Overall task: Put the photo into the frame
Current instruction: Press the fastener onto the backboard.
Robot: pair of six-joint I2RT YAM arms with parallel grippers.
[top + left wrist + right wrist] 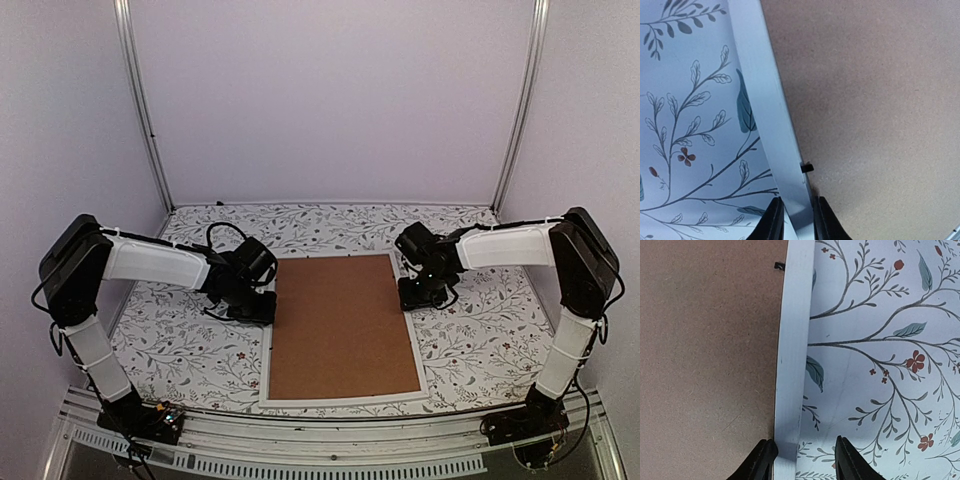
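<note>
The white frame lies flat in the middle of the table, with a brown backing board filling it. The photo is hidden. My left gripper is down at the frame's left rail. In the left wrist view its fingers press both sides of that rail, so the left gripper is shut on it. My right gripper is at the right rail near the far corner. In the right wrist view the right gripper stands open astride the rail, one finger at the board's edge and the other apart over the cloth.
A floral tablecloth covers the table around the frame. Small black tabs stick out from the rails onto the board. White walls and metal posts close in the back and sides.
</note>
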